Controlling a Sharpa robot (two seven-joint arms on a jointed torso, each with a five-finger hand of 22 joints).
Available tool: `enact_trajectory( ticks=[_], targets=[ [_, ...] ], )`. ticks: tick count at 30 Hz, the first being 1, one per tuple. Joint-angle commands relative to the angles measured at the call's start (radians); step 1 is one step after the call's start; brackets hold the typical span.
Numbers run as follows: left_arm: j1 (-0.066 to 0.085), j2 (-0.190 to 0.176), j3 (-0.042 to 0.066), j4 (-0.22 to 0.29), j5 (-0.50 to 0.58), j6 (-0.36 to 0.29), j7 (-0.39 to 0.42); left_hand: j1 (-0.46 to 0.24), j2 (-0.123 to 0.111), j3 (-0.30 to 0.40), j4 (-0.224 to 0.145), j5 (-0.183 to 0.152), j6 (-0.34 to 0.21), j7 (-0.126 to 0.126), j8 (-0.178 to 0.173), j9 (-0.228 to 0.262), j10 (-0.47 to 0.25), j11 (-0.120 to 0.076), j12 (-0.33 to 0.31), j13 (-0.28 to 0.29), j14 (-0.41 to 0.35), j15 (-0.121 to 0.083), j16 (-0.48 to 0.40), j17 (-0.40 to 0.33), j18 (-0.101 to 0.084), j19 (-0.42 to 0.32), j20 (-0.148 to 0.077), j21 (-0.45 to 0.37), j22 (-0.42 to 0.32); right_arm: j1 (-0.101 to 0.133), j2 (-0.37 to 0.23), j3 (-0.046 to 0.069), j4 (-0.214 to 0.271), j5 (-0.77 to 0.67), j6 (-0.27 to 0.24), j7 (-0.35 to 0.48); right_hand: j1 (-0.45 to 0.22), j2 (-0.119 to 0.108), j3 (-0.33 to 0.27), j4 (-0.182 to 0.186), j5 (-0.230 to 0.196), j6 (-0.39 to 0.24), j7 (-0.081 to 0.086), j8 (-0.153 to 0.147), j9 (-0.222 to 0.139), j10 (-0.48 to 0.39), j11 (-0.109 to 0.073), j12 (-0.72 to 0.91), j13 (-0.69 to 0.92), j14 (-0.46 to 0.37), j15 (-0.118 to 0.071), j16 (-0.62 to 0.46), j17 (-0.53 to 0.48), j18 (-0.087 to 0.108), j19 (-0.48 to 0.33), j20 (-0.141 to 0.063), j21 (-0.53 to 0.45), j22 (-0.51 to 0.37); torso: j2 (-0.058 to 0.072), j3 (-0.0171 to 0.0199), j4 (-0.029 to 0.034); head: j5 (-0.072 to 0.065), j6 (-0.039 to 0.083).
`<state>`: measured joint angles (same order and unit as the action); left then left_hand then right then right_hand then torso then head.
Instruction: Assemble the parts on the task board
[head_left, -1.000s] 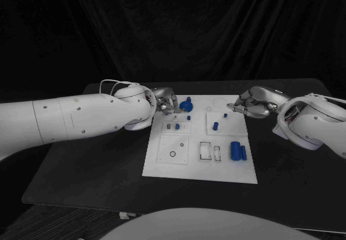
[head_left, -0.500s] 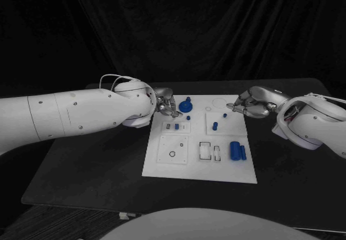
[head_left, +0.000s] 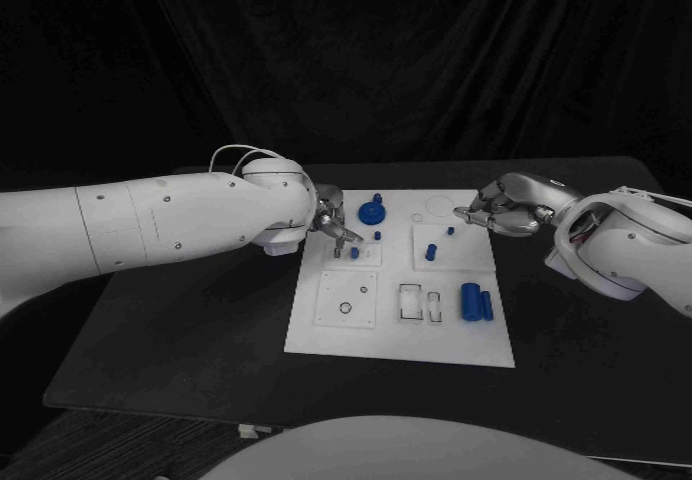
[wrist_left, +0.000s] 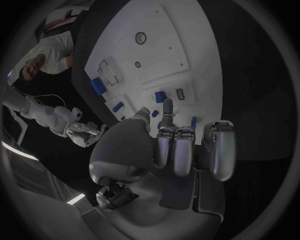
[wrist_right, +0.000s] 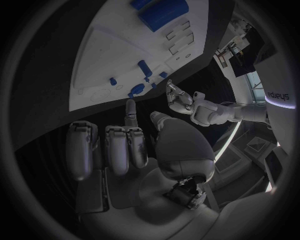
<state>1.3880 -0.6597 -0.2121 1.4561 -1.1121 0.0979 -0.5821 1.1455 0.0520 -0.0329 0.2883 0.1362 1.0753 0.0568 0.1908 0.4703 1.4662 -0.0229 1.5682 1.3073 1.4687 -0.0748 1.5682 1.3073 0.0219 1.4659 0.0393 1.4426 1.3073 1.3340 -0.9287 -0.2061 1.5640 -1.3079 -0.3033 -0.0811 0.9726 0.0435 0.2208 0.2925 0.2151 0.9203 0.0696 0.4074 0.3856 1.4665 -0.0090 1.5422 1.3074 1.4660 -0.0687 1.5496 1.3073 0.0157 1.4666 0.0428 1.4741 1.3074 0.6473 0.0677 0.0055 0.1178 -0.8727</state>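
Observation:
The white task board lies mid-table. A blue round part with a knob stands near its far edge. My left hand hovers at the board's far left edge, just left of that part, fingers loosely apart and holding nothing; its fingertips point over a small blue piece. My right hand hangs at the far right edge, also holding nothing, with a blue peg and a small blue stud nearby. Two blue cylinders lie at the board's right side.
Shallow recessed plates with holes and slots cover the board's near left. The black table spreads wide on both sides of the board. My bulky left forearm stretches over the table's left half.
My left hand has drawn back from the blue round part toward the board's left edge, and the part stays standing on the board. The right hand has not moved.

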Motion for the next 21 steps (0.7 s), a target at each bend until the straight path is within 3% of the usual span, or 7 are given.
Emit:
enact_trajectory(
  ticks=[1,8,13,21],
  targets=[
    [-0.002,0.006,0.001,-0.006,0.015,0.031,-0.011,-0.011,-0.002,-0.005,-0.001,-0.002,0.006,0.002,-0.006,-0.002,0.105,0.005,0.003,0.263,0.102,0.004,0.003,0.263,0.007,0.048,0.002,0.000,0.225,-0.003,0.000,0.001,0.002,-0.002,0.003,-0.013,-0.003,0.008,0.004,0.000,-0.005,-0.009,0.000,0.005,0.001,0.070,0.003,-0.004,0.200,0.090,0.002,-0.005,0.206,0.012,0.046,0.003,-0.004,0.226,-0.001,0.0001,-0.0003,0.002,0.000],
    [-0.003,0.018,0.001,-0.021,0.015,0.025,-0.009,-0.008,-0.003,-0.004,-0.005,0.008,0.000,0.004,-0.020,-0.012,0.105,0.006,0.003,0.263,0.102,0.004,0.003,0.263,0.009,0.045,0.002,-0.005,0.223,-0.004,0.002,0.001,0.001,-0.002,0.004,-0.013,-0.003,0.008,0.004,0.000,-0.005,-0.009,0.000,0.005,0.001,0.070,0.003,-0.004,0.200,0.090,0.002,-0.005,0.206,0.012,0.046,0.003,-0.004,0.226,0.000,-0.0016,0.0001,0.003,0.000],
    [-0.009,0.030,0.001,-0.034,0.015,0.014,0.004,0.017,-0.005,0.008,-0.015,0.068,0.000,0.008,-0.045,-0.033,0.105,0.010,0.003,0.263,0.102,0.007,0.003,0.263,0.008,0.046,0.004,-0.005,0.223,-0.004,0.001,0.001,0.002,-0.002,0.005,-0.012,-0.003,0.008,0.004,0.000,-0.005,-0.009,0.000,0.005,0.001,0.070,0.003,-0.004,0.200,0.090,0.002,-0.005,0.206,0.012,0.046,0.003,-0.004,0.226,0.000,0.0001,0.0005,0.001,0.000],
    [-0.023,0.049,0.001,-0.050,0.015,0.020,0.007,0.028,-0.011,0.014,-0.018,0.096,-0.002,0.011,-0.058,-0.044,0.105,0.012,0.003,0.263,0.102,0.009,0.003,0.263,0.010,0.043,0.006,-0.012,0.221,-0.004,0.000,0.001,0.002,-0.002,0.006,-0.013,-0.003,0.008,0.004,0.000,-0.005,-0.009,0.000,0.005,0.001,0.070,0.003,-0.004,0.200,0.090,0.002,-0.005,0.206,0.012,0.046,0.003,-0.004,0.226,-0.001,0.0010,-0.0001,0.003,0.000]
  ],
)
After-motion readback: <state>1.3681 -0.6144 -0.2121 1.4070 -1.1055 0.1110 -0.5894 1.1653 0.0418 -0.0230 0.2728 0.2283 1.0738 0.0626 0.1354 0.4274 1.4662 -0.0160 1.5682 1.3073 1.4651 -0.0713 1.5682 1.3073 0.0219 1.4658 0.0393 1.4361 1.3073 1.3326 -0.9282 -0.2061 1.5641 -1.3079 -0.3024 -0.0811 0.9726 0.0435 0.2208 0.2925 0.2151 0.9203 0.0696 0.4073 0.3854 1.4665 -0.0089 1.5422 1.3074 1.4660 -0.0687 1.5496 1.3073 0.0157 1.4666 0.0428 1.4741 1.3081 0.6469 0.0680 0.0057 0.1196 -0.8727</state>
